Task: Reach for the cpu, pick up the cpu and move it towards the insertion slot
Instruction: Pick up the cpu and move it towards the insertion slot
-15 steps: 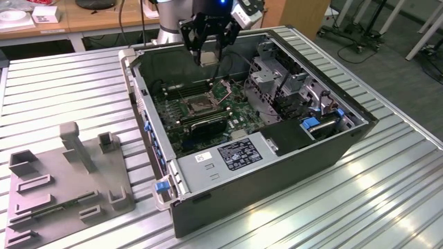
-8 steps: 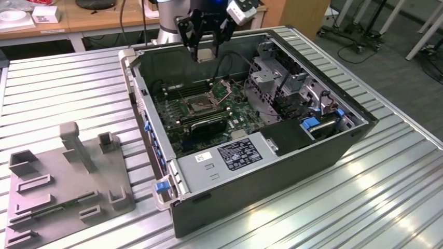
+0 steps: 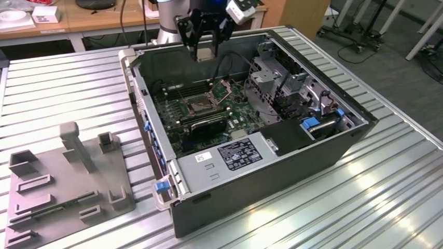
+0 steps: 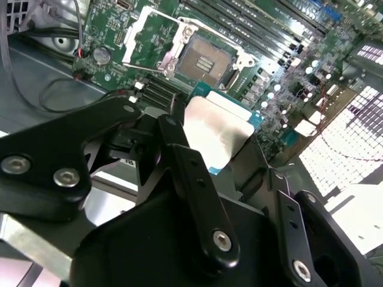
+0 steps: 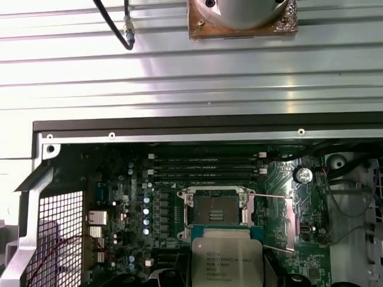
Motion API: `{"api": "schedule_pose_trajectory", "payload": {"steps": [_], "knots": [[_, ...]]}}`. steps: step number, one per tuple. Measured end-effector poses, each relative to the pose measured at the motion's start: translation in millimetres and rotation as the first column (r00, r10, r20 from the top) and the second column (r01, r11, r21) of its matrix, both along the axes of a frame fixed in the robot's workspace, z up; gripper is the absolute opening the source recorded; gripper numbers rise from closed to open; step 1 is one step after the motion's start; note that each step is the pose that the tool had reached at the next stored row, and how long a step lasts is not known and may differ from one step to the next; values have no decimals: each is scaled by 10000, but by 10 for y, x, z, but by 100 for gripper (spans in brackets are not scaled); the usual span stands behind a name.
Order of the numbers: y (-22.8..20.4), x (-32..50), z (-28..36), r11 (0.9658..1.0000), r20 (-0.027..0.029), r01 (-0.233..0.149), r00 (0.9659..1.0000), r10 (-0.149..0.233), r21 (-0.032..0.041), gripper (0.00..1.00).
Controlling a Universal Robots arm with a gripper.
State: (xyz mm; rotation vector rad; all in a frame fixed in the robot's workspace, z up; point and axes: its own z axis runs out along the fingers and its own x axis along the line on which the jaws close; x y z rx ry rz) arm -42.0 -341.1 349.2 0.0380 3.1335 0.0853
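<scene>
In the first wrist view the lower edge of the cpu (image 5: 227, 258) is cut off by the picture's border, and the print on its metal top is too small to make out. In the second wrist view the black linkage of the gripper (image 4: 218, 140) hides the near part of the chip; only the pale silvery top and a thin teal edge show. In the exterior view the chip appears as a small pale square below the gripper (image 3: 205, 53), its edges hard to separate from the fingers.

The gripper is clamped on the cpu, one black finger (image 4: 179, 149) pressed against each side, and the chip is carried clear of the board. It hangs over the inside of the open computer case (image 3: 360, 136), above the motherboard (image 3: 181, 115).

The insertion slot (image 5: 217, 210) lies open, with its metal frame lifted and its dark centre exposed. In both wrist views the chip sits just beside the slot, not yet over it
</scene>
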Motion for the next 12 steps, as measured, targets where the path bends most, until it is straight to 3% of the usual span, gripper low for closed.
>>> {"api": "schedule_pose_trajectory", "payload": {"steps": [4, 10, 12], "knots": [[61, 8, -10, 10000, 0, 0, 10000, 0, 2, 55], [82, 2, -27, 10000, 0, 1, 10000, -1, 1, 55], [111, 2, -33, 10000, 0, 0, 10000, 0, 0, 55]]}}
